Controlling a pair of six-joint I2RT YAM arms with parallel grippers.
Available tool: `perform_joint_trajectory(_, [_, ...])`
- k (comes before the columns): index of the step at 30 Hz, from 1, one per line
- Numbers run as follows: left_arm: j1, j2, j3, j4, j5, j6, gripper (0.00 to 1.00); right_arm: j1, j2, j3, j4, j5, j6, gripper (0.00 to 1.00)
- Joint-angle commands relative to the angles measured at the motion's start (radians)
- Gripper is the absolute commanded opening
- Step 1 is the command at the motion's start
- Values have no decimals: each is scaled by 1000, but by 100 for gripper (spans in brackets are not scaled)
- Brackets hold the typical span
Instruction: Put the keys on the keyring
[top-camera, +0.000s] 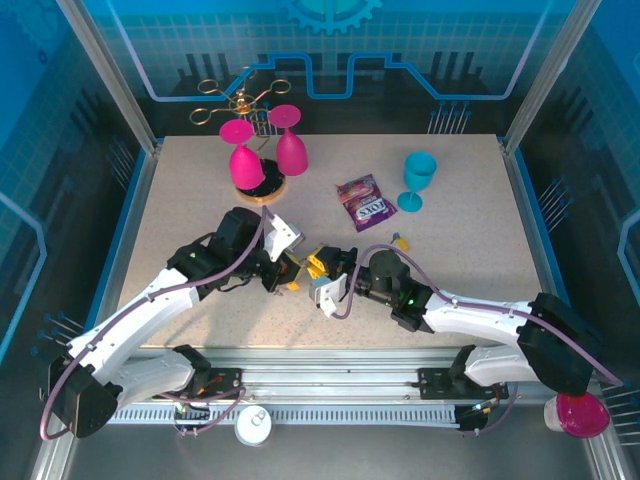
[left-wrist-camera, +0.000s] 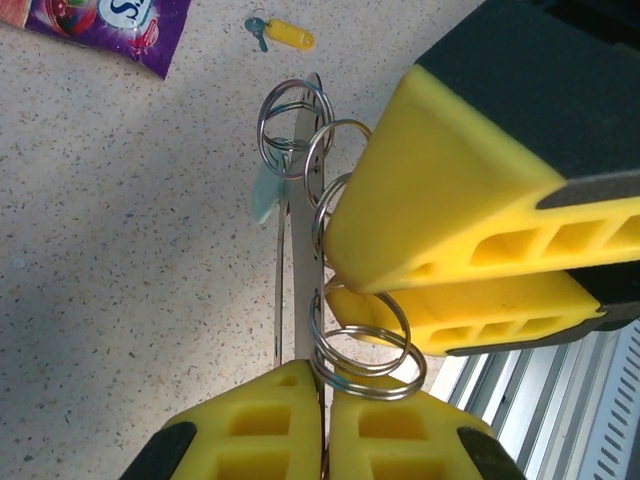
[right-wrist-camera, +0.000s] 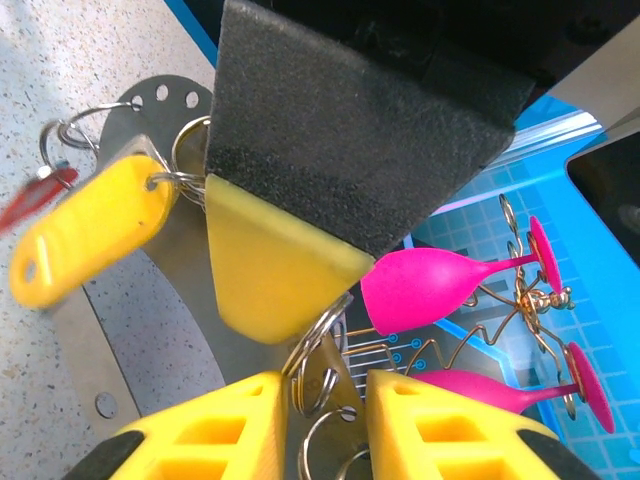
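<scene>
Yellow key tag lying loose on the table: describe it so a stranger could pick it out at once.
Find the teal goblet standing at the table's far right. Just nearer than it, right of the purple candy packet, lies the yellow key tag. It is far smaller than both, with a little green key attached.

One end of the metal plate (left-wrist-camera: 301, 240) is hidden between the left gripper's (left-wrist-camera: 322, 385) fingers. The yellow tag (right-wrist-camera: 95, 235) hanging on the rings and a red piece (right-wrist-camera: 35, 198) beside it are blurred. The purple packet (left-wrist-camera: 100, 25) is cut off at the picture's top edge. Whether the right gripper (right-wrist-camera: 322, 390) pinches a ring (right-wrist-camera: 312, 365) is unclear.
</scene>
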Motion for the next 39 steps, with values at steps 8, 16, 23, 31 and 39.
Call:
perform_joint_trajectory(8, [0,-10,44,-31,57,14,0,17,-26,19,-10,27,-72,23])
perform_joint_trajectory(16, [-2,-5,53,-33,66,2,0,35,-1,29,4,17,-79,20])
perform_joint_trajectory(23, [-2,-5,56,-42,68,0,0,55,12,36,16,59,-103,4])
perform_joint_trajectory(31, [-2,-50,-19,54,12,30,0,33,1,29,38,54,94,0])
perform_joint_trajectory(39, [-4,-178,-262,316,8,157,36,-54,17,-3,138,-67,560,0])
